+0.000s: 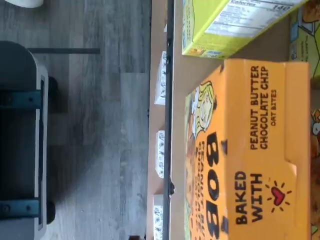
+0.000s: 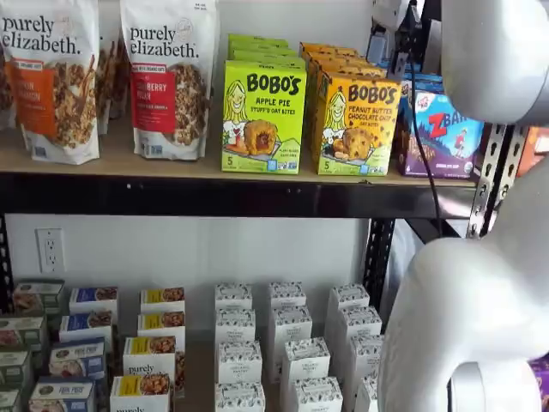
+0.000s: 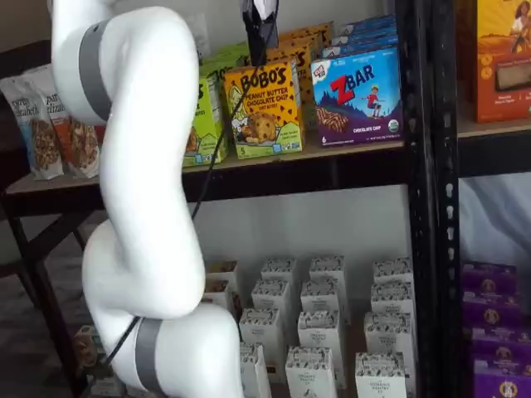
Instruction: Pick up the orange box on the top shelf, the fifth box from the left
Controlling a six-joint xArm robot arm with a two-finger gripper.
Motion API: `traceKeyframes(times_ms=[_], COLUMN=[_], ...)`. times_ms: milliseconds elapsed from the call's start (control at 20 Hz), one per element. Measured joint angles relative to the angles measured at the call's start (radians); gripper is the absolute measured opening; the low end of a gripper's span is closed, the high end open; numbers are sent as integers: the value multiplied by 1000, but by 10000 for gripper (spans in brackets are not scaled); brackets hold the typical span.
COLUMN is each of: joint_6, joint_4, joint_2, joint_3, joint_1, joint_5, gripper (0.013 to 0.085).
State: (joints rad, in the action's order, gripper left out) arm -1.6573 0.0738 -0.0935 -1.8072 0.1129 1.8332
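The orange box (image 2: 356, 124) stands upright at the front of the top shelf (image 2: 129, 167), between a lime-green box and a blue-purple box. It also shows in a shelf view (image 3: 264, 108), and its top and front fill the lower right of the wrist view (image 1: 250, 155). More orange boxes stand in a row behind it. My gripper (image 3: 259, 33) hangs from the view's top edge, just above and behind the orange box, with a cable beside it. Its black fingers also show in a shelf view (image 2: 388, 47). No gap between the fingers shows, and no box is in them.
A lime-green Apple Pie box (image 2: 263, 116) stands left of the orange box and a ZBar box (image 3: 357, 95) stands right of it. Granola bags (image 2: 167, 77) stand further left. Small white boxes (image 2: 287, 343) fill the lower shelf. My white arm (image 3: 141, 207) stands before the shelves.
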Motion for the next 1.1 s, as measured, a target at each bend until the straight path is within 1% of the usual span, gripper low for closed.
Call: traceKeyframes(times_ms=[100,350,550,850,1100], joint_6=[-4,-15,-21,-32,-39], joint_4=[-3,-2,-13,-29,-38], joint_2=[8,53,83,103,104], joint_3=[-3,-47,-71,-67,-36], joint_1=[3,14,17,22,27], joint_5=[-3,15,20,7,-9], gripper=[850,850,850,850,850])
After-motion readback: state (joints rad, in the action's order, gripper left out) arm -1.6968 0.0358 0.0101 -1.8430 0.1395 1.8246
